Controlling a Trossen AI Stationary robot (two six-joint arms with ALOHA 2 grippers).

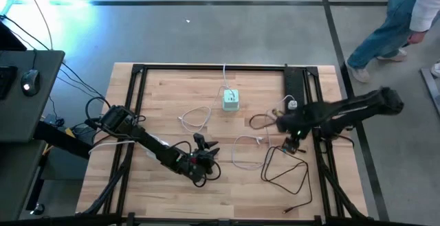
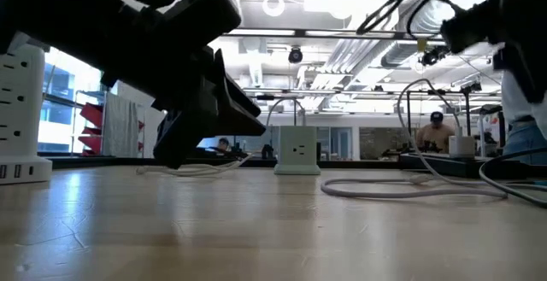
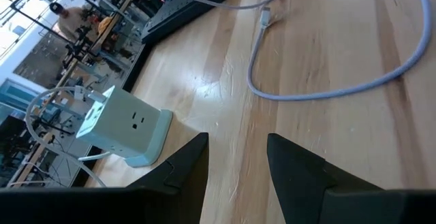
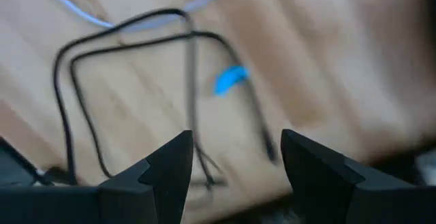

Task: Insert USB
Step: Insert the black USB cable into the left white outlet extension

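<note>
A pale green power cube (image 1: 230, 100) stands on its base at the table's far middle; the left wrist view shows its socket face (image 3: 126, 129). A white cable (image 1: 246, 152) lies looped on the wood, its plug end (image 3: 266, 16) flat on the table. My left gripper (image 1: 204, 143) hovers open near the table's middle, pointing toward the cube (image 2: 297, 150), fingers apart (image 3: 236, 139) and holding nothing. My right gripper (image 1: 294, 145) is open above a black cable loop (image 1: 285, 172). That cable (image 4: 129, 40) and a blue tag (image 4: 231, 79) lie under its fingers (image 4: 237, 139).
Another white cable loop (image 1: 196, 118) lies left of the cube and a brown cable (image 1: 261, 121) to its right. A white outlet tower (image 2: 21, 119) stands at the low view's left. A person (image 1: 399, 20) walks beyond the far right corner. A desk with a mouse (image 1: 27, 82) stands left.
</note>
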